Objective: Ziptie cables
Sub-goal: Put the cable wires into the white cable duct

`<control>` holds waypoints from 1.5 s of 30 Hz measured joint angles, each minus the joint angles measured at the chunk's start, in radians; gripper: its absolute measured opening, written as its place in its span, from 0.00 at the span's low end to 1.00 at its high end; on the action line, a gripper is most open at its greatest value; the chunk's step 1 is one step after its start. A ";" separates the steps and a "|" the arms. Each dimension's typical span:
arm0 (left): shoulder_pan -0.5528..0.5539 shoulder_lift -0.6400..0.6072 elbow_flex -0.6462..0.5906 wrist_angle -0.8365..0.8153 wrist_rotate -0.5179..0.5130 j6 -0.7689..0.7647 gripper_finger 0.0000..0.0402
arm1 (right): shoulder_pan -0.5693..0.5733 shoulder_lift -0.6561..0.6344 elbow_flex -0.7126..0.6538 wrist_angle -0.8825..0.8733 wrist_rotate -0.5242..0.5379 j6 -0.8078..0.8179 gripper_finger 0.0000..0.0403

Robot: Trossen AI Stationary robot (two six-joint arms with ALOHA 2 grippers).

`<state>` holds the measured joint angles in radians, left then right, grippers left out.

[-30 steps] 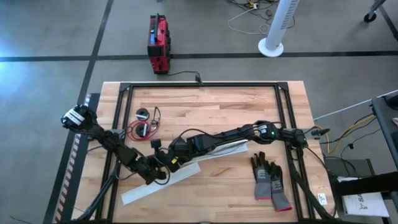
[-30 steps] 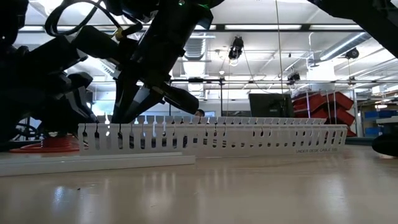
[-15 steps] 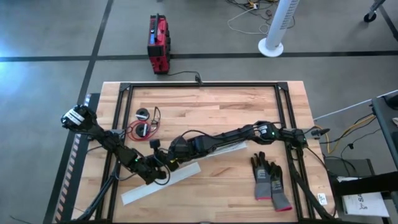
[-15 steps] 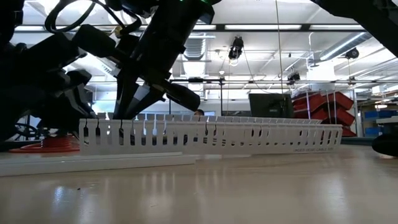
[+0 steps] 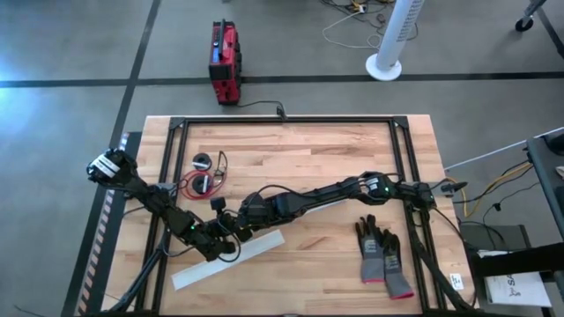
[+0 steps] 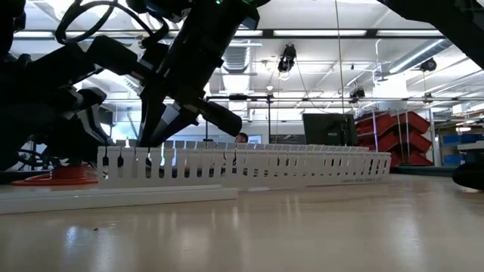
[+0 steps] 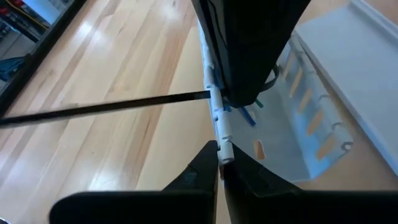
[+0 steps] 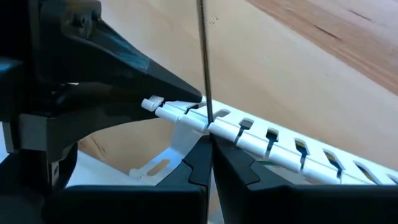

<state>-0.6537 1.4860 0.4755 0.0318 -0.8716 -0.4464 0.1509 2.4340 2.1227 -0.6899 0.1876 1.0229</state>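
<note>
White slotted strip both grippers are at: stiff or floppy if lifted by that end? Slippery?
The slotted strip probably holds its shape: thin walls, straight along its length. Likely light, so it may pivot on the table. The right gripper pinches a thin black zip tie at a slot, and the left gripper pinches one thin slotted wall, which could flex or slip.

White slotted strip [image 6: 249, 165] pivoted about its left end, its right end swinging toward the back.
</note>
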 joint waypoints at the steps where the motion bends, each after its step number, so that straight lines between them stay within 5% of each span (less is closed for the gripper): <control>1: 0.000 0.000 0.000 0.001 -0.003 0.000 0.00 | 0.000 -0.001 0.000 0.000 0.001 0.000 0.00; 17: -0.001 0.003 -0.039 0.011 0.003 -0.087 0.00 | -0.003 0.025 -0.007 0.044 0.038 -0.055 0.01; 30: -0.004 -0.002 -0.082 0.055 -0.006 -0.148 0.00 | -0.001 0.028 0.020 0.008 0.022 -0.207 0.25; 45: -0.004 -0.001 -0.084 0.047 -0.001 -0.143 0.00 | 0.008 0.025 0.112 -0.111 -0.009 -0.280 0.35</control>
<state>-0.6579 1.4854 0.3920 0.0784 -0.8730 -0.5896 0.1589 2.4593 2.2349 -0.8005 0.1789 0.7431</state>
